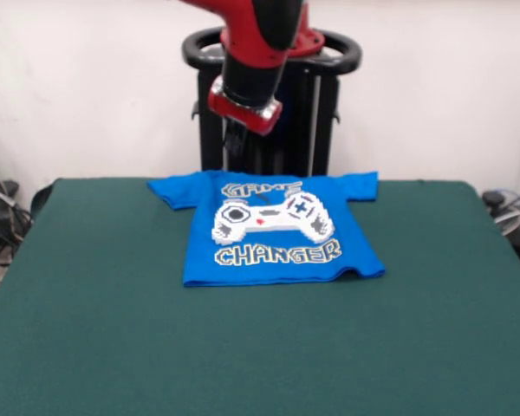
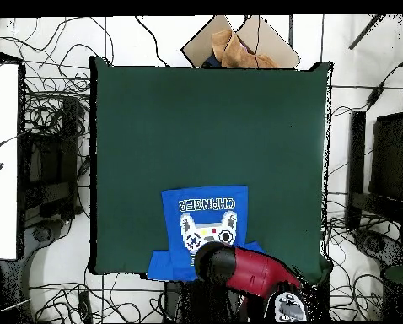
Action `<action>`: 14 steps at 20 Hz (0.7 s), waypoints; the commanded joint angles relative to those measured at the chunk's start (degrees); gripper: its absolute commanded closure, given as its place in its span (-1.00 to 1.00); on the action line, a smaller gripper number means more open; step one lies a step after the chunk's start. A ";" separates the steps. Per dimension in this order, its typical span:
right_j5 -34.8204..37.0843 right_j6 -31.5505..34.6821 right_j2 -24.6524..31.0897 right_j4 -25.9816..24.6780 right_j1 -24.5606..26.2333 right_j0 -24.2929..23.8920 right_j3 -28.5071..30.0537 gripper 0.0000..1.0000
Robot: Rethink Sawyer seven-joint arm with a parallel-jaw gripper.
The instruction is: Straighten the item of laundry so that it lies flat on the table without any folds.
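Pincer [image 1: 235,139] hangs dark and small under the red wrist of the arm [image 1: 258,52], above the shirt's collar edge at the tabletop's robot side, and whether it is wide or narrow cannot be told. Below it the blue T-shirt [image 1: 273,227] lies print-up on the green tabletop [image 1: 260,347], both sleeves spread and the body mostly flat, with a slight ripple at one hem corner. Cardboard [image 2: 239,42] lies beyond the tabletop's far edge in the overhead view.
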 commanded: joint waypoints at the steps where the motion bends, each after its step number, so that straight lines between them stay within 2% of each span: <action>1: -10.06 5.98 9.54 0.10 4.27 -0.76 -7.31 1.00; 5: -14.52 7.17 8.61 0.57 6.47 0.45 -9.25 1.00; 14: -12.35 6.31 10.32 2.04 5.36 0.59 -10.96 1.00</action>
